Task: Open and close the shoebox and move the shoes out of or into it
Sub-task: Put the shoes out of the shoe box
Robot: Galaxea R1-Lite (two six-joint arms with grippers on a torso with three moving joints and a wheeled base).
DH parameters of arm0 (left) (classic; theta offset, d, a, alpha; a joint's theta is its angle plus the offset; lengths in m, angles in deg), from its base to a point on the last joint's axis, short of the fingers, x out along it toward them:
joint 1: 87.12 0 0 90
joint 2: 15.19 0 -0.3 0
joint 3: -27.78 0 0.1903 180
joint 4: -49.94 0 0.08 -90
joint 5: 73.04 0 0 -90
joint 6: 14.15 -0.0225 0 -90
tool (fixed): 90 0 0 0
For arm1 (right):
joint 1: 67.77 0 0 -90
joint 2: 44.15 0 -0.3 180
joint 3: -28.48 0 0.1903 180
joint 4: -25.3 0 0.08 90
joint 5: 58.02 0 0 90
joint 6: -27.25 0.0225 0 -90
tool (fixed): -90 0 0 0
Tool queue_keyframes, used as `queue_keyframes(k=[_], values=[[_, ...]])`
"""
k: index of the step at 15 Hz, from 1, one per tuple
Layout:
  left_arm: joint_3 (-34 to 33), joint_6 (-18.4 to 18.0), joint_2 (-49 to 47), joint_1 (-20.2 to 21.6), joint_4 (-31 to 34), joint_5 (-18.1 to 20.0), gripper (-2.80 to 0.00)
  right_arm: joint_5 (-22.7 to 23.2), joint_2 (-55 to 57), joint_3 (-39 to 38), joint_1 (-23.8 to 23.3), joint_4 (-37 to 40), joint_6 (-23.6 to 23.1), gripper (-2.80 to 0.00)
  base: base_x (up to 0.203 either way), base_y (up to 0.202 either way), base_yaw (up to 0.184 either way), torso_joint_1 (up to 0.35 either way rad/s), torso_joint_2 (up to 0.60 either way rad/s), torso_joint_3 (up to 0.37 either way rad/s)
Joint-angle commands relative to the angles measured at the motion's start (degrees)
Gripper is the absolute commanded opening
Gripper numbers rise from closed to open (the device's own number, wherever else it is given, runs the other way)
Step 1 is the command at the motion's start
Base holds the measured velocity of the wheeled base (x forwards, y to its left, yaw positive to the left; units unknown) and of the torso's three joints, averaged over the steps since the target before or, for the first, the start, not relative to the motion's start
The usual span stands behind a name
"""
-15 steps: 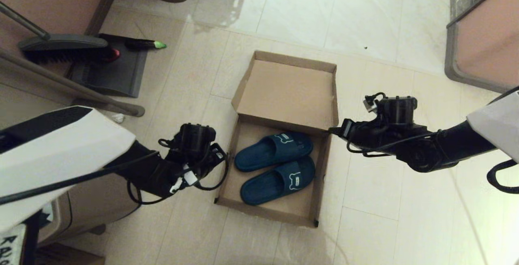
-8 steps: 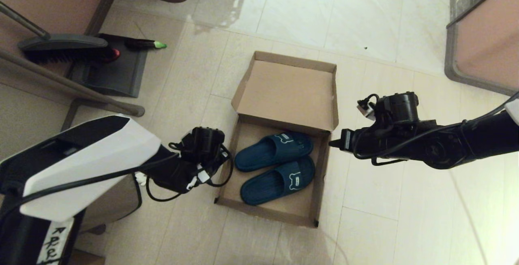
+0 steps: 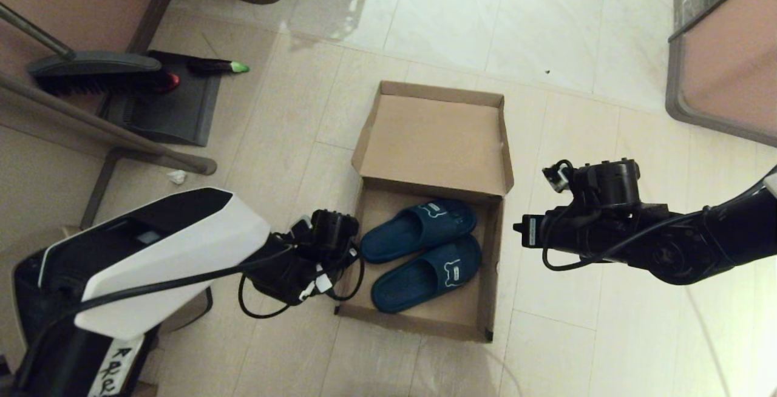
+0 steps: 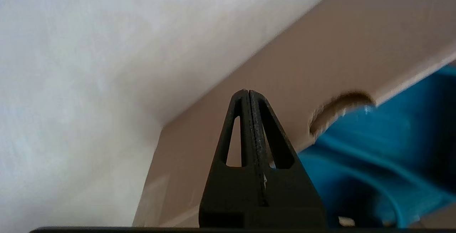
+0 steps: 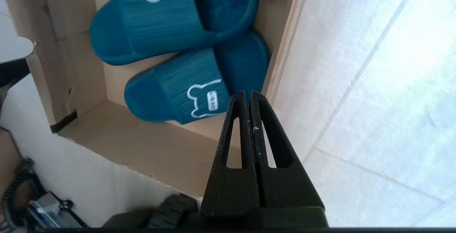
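Currently on the tiled floor: one shoebox of brown cardboard, lid folded back and lying open on the far side of both claws. Inside its tray, the shoes, a teal-blue pair of slides with a pale bear mark on each strap, side by side and touching, toes toward the right claw.

Left claw: fingers pressed together, holding nothing, tip just outside the tray's left wall, close against the cardboard beside a small round hole through which blue shows.

Right claw: fingers likewise pressed together, empty, poised just outside the tray's right wall, near the toe ends of the slides but not touching them.

Well beyond the left claw: a broom resting at a dark dustpan.
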Motion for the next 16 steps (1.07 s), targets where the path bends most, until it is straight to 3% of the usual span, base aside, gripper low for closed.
queue_keyframes(k=[1,3,5,9,12,14,16], values=[[0.16,5.92,1.85,-3.19,4.45,-0.01,-2.80,-1.07,-0.42,-0.72,0.03,-0.11,-0.05,-2.80,0.000,0.000,0.000,0.000,0.00,0.000],[0.03,7.74,3.77,-4.30,6.78,0.08,-2.80,-2.91,-0.34,-1.14,0.03,0.26,-0.34,-2.80,0.000,0.000,0.000,0.000,0.00,0.000],[-0.09,7.16,5.77,-4.36,7.30,-0.26,-2.80,-3.71,-0.34,-1.23,0.09,1.46,-2.18,-2.80,0.000,0.000,0.000,0.000,0.00,0.000],[-0.46,-0.39,14.06,-5.11,5.46,0.55,-2.80,-4.15,0.09,-4.02,3.62,3.26,-4.97,-2.80,0.000,0.000,0.000,0.000,0.00,0.000],[1.88,-2.87,14.62,-14.04,2.15,8.54,-2.80,-4.17,3.89,-4.31,7.10,2.86,-4.96,-2.80,0.000,0.000,0.000,0.000,0.00,0.000],[3.54,-4.26,9.57,-15.18,-2.45,12.94,-2.80,-4.32,4.15,-3.52,7.33,2.83,-3.88,-2.80,0.000,0.000,0.000,0.000,0.00,0.000],[7.85,-5.77,2.41,-15.35,-6.38,14.38,-2.80,-5.96,3.05,-3.94,6.52,2.81,0.90,-2.80,0.000,0.000,0.000,0.000,0.00,0.000]])
